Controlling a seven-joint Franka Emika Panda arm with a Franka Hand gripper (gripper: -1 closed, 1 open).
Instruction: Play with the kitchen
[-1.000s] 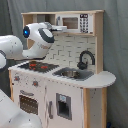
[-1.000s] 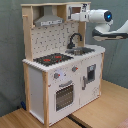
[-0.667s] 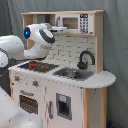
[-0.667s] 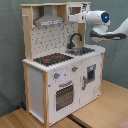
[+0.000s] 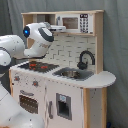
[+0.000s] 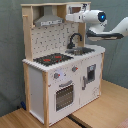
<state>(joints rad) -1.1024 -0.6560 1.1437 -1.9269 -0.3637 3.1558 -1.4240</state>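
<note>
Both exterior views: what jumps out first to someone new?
The toy kitchen fills the middle of both exterior views, white and light wood, with a black-and-red hob beside the sink's black faucet. The white robot arm reaches to the upper shelf by the small microwave. In the second exterior view the arm comes in from the second exterior view's right.

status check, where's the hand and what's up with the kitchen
Hand up at the microwave, fingers in view. Kitchen upright, oven door shut. Nothing in the way.
</note>
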